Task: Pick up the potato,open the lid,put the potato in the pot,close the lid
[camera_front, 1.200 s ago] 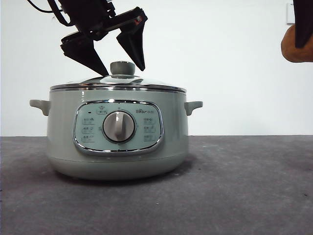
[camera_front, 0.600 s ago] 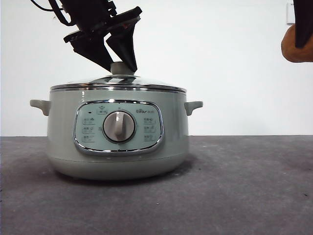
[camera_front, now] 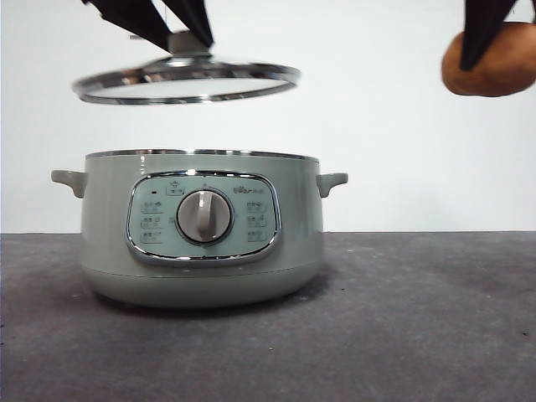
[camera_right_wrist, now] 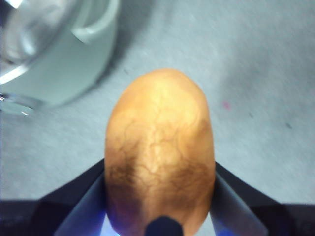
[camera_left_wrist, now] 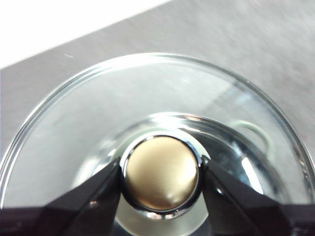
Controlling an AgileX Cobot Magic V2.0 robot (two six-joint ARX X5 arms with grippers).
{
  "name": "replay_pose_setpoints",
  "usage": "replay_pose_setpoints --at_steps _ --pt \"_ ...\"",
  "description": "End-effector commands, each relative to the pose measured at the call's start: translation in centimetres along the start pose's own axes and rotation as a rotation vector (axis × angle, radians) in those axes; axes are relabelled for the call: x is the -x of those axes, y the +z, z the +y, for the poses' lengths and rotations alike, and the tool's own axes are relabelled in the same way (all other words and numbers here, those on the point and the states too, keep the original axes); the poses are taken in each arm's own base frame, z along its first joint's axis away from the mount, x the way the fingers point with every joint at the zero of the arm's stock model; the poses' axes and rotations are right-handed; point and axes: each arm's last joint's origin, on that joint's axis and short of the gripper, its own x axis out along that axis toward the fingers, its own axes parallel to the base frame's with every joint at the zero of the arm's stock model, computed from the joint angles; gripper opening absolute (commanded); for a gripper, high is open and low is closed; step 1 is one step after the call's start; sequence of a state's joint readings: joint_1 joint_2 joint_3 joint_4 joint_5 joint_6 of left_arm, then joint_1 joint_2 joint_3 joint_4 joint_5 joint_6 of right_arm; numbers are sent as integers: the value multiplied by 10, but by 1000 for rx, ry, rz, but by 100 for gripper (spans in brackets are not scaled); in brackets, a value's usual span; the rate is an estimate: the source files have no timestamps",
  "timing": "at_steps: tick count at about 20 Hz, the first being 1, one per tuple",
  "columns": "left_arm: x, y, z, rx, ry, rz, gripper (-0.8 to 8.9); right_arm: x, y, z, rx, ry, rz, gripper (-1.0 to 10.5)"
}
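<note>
Front view: the left gripper [camera_front: 174,32], cut off at the top edge, pinches the knob of the lid [camera_front: 186,80], held clear above the open pot [camera_front: 201,226] on the dark grey table [camera_front: 419,318]; white wall behind.

Left wrist view: jaws clamp the knob [camera_left_wrist: 161,172].

Right wrist view: the right gripper [camera_right_wrist: 160,196] grips the potato [camera_right_wrist: 160,152] — in the air beside the pot.

Open gap between raised lid [camera_front: 186,84] and pot [camera_front: 201,226] rim; the lid apparently overhangs most of the mouth.
</note>
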State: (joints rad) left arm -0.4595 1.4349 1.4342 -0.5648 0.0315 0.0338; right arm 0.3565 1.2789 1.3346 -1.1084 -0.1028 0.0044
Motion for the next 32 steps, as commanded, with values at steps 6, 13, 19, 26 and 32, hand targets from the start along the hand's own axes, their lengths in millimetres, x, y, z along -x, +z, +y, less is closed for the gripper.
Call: replay_pose_setpoints --at_steps 6,13,19,26,32 --pt "18 -4 57 100 167 13 -8 -36 44 58 72 115 40 -2" --pt "32 -16 109 202 318 37 -8 -97 110 118 161 194 95 -2" --pt "45 -26 139 281 406 46 -9 -166 131 151 186 211 155 -3" --pt "45 -27 140 283 408 50 -9 -216 124 154 189 176 226 -2" --pt "45 -28 140 285 406 56 -9 -220 124 153 197 135 221 -2"
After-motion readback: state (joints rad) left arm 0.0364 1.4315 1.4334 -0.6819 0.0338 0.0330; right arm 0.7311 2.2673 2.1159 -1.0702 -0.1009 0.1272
